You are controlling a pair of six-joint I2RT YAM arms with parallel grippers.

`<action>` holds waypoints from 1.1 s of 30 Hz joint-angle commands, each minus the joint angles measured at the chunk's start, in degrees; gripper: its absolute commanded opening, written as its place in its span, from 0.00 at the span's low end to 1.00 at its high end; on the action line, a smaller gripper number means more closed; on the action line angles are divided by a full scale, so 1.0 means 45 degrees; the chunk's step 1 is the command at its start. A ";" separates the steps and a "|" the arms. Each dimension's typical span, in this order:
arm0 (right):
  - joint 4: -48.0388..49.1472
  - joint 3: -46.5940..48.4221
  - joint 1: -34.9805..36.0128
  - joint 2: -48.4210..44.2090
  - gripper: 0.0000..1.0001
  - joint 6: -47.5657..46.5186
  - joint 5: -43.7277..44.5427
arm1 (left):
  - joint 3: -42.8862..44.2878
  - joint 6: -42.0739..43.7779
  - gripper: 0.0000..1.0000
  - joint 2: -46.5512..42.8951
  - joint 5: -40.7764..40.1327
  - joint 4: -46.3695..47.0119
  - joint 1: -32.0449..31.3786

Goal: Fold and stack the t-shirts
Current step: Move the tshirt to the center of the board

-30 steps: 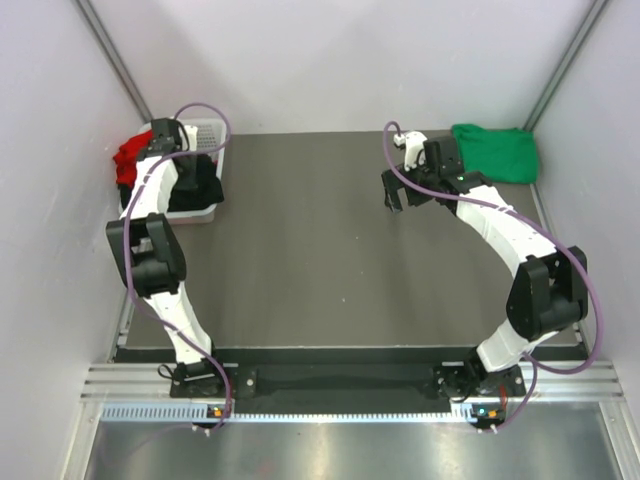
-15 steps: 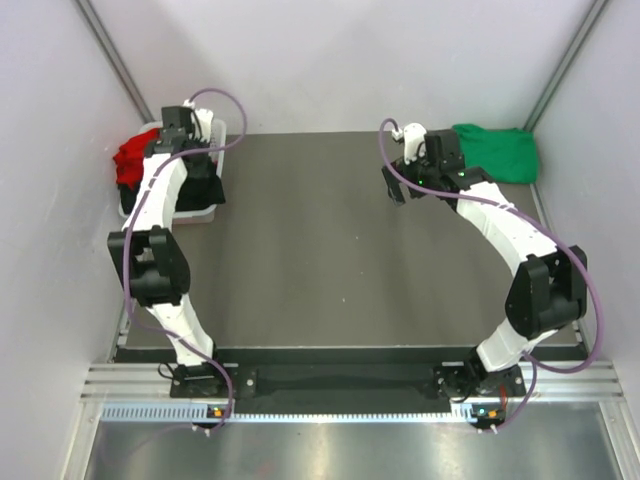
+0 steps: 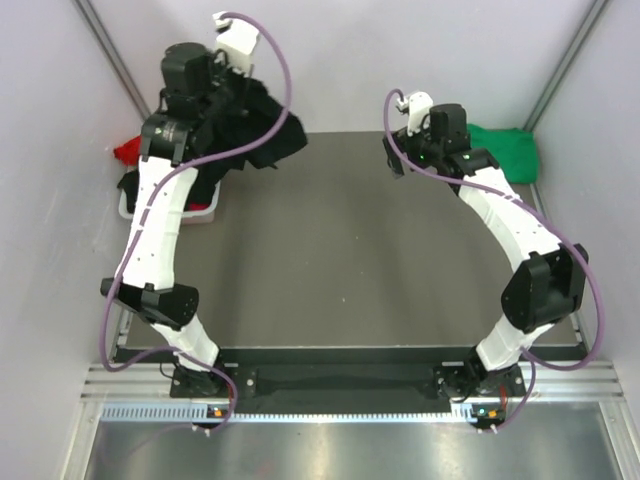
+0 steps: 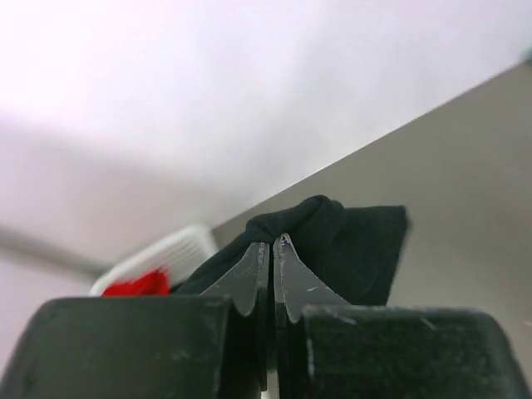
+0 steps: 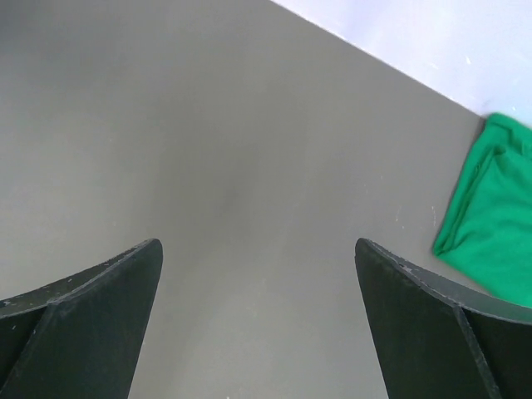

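Black t-shirt (image 3: 262,128) is hanging off your left gripper (image 4: 272,247), pinched tight above the basket (image 3: 205,213), so swing it out over the bare table (image 3: 340,260) and let the wide-open right gripper (image 5: 258,274) grab a free edge before spreading it.

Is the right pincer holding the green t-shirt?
No, the right pincer stands wide open over bare table, and the green t-shirt lies apart from it.

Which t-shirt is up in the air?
The black t-shirt, pinched in the left gripper. The green t-shirt lies flat on the table.
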 commanded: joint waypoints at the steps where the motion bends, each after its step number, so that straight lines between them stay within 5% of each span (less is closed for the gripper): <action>1: -0.0065 0.0284 -0.0098 -0.0451 1.00 -0.0308 0.0339 | 0.0763 0.0245 0.00 -0.0161 0.1088 0.0746 -0.1271; 14: 0.0169 -0.0770 -0.1464 -0.1858 1.00 -0.0739 0.1257 | 0.1950 -0.0342 0.00 0.1419 0.2280 0.1038 -0.4161; 33: 0.0599 -0.0946 -0.3438 -0.1722 1.00 0.0140 0.1434 | 0.4825 0.0456 0.00 0.2437 0.2945 0.5627 -0.5805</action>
